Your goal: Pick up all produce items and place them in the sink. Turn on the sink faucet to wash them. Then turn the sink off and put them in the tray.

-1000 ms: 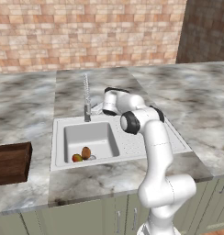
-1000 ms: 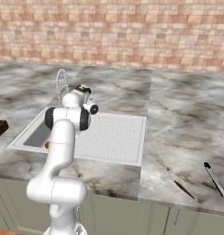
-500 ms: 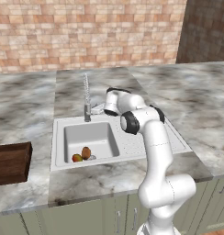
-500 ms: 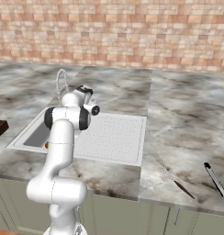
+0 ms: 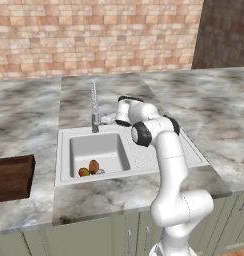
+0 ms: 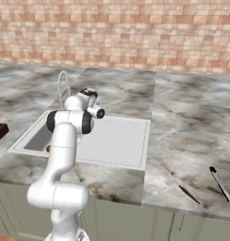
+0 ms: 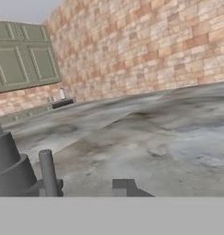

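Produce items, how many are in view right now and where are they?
2. A brown oval and a red-and-yellow-green fruit lie close together at the front of the sink basin. More could be hidden by the basin walls.

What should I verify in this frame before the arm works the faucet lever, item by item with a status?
1. Both produce items in the sink basin: ok, brown oval and red-and-green fruit lie beside the drain.
2. Gripper at the faucet base: ok, it sits just right of the spout foot.
3. Jaws around the lever: cannot tell; the hand view shows the faucet base and lever close, not the grip.
4. Water running: cannot tell.
5. Tray free to receive produce: ok, nothing visible inside.
6. Knife and pen out of the way: ok, far right.
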Controlling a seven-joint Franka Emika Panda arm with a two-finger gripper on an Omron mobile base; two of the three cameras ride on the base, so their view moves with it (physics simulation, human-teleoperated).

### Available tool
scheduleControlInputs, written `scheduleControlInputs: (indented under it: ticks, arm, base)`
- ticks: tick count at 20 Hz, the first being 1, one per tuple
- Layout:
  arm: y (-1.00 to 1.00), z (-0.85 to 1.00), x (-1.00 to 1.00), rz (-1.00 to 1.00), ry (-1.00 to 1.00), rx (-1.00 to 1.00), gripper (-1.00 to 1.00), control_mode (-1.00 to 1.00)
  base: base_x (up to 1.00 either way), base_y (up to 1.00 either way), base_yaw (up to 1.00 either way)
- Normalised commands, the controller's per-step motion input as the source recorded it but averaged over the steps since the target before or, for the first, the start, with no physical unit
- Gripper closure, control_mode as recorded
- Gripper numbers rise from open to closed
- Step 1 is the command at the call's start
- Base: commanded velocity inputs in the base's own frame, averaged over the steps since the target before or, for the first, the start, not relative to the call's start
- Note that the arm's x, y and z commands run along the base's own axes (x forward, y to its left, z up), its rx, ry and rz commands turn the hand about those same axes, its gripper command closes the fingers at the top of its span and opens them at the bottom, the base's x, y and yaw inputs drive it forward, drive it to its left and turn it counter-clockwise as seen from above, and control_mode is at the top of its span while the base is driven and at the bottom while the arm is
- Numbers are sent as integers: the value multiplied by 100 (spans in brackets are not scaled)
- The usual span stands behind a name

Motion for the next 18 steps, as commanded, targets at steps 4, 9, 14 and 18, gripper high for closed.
scheduleControlInputs:
  ticks: [4,9,14,18]
  arm:
    - [-56,-31,13,0,13,2,100,-100]
    - [-54,-39,12,0,13,2,100,-100]
    - [-61,-51,5,-4,14,4,100,-100]
    - [-66,-53,4,-6,13,5,100,-100]
  base:
    - [0,0,0]
    - [0,0,0]
    - [0,0,0]
    - [0,0,0]
